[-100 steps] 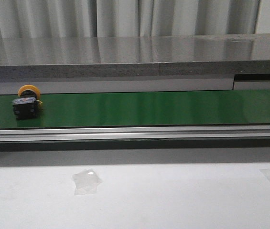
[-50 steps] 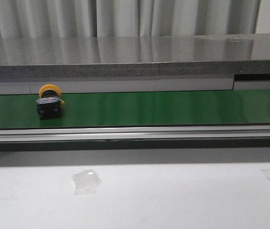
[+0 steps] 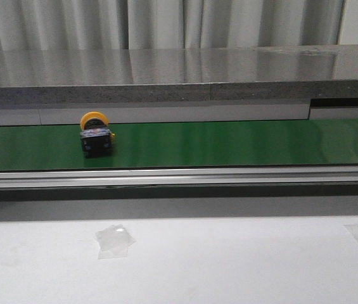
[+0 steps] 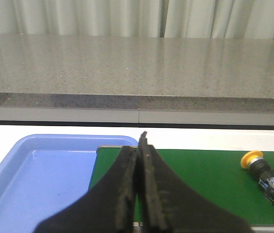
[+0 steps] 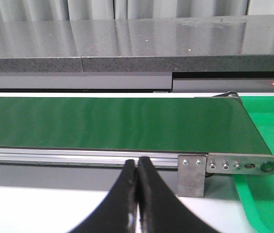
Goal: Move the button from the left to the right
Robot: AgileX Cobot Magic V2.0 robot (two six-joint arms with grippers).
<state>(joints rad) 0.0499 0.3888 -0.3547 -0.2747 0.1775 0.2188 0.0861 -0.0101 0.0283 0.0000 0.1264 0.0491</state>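
The button (image 3: 95, 136), a yellow-orange cap on a black body, lies on the green conveyor belt (image 3: 229, 142) toward its left part. It also shows in the left wrist view (image 4: 267, 175), off to one side of my left gripper (image 4: 139, 145), which is shut and empty over the belt's end. My right gripper (image 5: 137, 162) is shut and empty, in front of the belt's aluminium rail near its right end. Neither gripper shows in the front view.
A blue tray (image 4: 40, 174) sits beside the belt's left end. A green tray (image 5: 272, 145) sits past the belt's right end, by a metal bracket (image 5: 192, 174). A grey stone ledge (image 3: 179, 76) runs behind the belt. A clear tape patch (image 3: 115, 239) lies on the white table.
The button has travelled to the right along the belt, from the far left toward the left-centre. Neither gripper is seen in the earlier frames.
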